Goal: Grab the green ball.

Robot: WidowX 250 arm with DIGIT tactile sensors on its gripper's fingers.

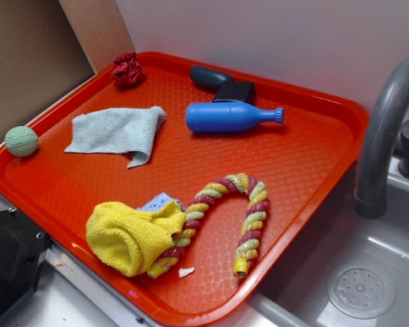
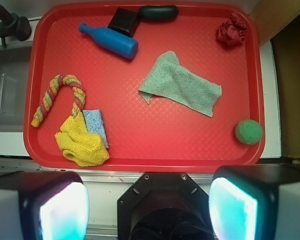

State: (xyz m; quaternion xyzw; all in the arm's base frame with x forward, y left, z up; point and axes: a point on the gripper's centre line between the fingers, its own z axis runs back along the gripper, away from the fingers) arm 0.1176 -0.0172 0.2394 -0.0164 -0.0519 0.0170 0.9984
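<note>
Red tray (image 2: 140,145) on a counter (image 2: 10,142) beside a steel sink (image 1: 368,286), white wall (image 1: 273,41) behind. Green ball (image 2: 248,132) at the tray's four o'clock edge in the wrist view. Fingers (image 2: 147,210) spread wide, released, holding nothing.

The yellow cloth (image 1: 133,236) hides most of the blue sponge (image 1: 161,201) and one end of the rope toy (image 1: 226,219). The gripper (image 2: 149,212) fingertips are cut by the wrist picture's bottom edge.

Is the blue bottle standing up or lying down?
Lying down. The blue bottle rests on its side on the red tray, its neck pointing toward the faucet.
</note>
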